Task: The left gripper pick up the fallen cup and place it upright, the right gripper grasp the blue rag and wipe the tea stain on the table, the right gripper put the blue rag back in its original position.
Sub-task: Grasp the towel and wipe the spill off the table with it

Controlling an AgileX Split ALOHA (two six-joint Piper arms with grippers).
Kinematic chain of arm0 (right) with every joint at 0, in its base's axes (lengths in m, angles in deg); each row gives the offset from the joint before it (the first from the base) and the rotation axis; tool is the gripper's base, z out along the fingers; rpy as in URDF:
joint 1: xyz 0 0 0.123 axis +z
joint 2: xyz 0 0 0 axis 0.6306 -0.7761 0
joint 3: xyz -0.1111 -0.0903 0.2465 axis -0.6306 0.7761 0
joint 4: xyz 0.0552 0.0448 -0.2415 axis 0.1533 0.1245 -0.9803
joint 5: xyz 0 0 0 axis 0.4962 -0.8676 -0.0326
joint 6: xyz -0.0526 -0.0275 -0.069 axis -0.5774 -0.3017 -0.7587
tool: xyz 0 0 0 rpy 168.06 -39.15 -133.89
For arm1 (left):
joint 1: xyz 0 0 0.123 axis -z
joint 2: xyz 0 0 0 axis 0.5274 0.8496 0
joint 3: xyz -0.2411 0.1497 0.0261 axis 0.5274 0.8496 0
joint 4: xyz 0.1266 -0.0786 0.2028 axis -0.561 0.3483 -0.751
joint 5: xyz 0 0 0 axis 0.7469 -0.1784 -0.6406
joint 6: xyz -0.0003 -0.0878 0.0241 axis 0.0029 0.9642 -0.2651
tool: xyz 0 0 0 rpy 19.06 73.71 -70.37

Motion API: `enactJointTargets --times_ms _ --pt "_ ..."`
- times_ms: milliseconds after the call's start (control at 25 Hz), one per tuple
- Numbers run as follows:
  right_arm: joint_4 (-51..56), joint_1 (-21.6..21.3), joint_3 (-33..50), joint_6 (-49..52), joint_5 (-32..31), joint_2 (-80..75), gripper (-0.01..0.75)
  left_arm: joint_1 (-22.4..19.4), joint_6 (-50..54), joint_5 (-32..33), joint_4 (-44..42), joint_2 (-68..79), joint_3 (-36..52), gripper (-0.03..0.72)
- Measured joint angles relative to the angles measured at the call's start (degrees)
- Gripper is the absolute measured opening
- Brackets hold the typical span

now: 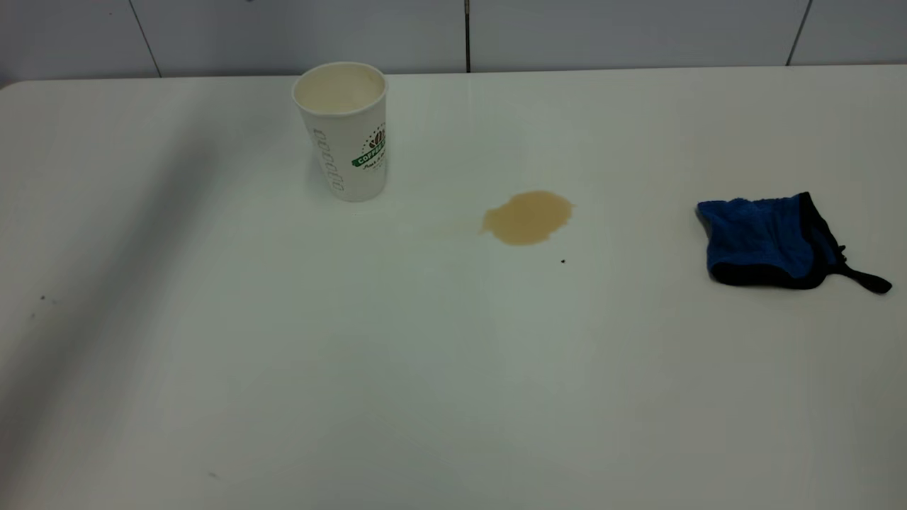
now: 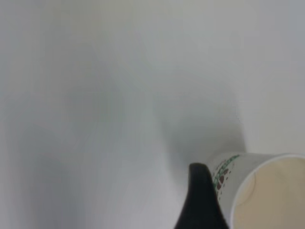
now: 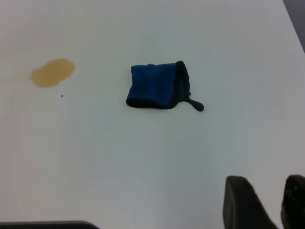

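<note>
Both grippers were out of the exterior view. The left gripper (image 2: 202,200) was high over the table, clear of the upright cup (image 1: 345,132), not gripping it; whether its fingers were apart I could not tell. The right gripper (image 3: 267,202) hung well apart from the blue rag (image 1: 772,241), fingers slightly apart, holding nothing. Between cup and rag, the tea stain (image 1: 528,217) lay on the table (image 1: 397,368).

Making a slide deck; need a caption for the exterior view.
Upright cup, unwiped tea stain and blue rag spaced across the table.
</note>
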Motion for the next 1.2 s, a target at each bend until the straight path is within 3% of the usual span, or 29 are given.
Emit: enactJointTargets --times_ms 280,440,880,1200 --pt "0.0 0.0 0.0 0.0 0.0 0.0 0.239 0.24 1.52 0.0 -0.22 -6.87 0.0 0.478" --pt "0.0 0.0 0.0 0.0 0.0 0.0 0.239 1.05 1.78 0.0 -0.86 -13.85 6.86 0.439" --pt "0.0 0.0 0.0 0.0 0.0 0.0 0.239 1.74 5.16 0.0 -16.97 -45.62 50.26 0.427" --pt "0.0 0.0 0.0 0.0 0.0 0.0 0.239 1.74 5.91 0.0 -18.42 -64.65 74.77 0.427"
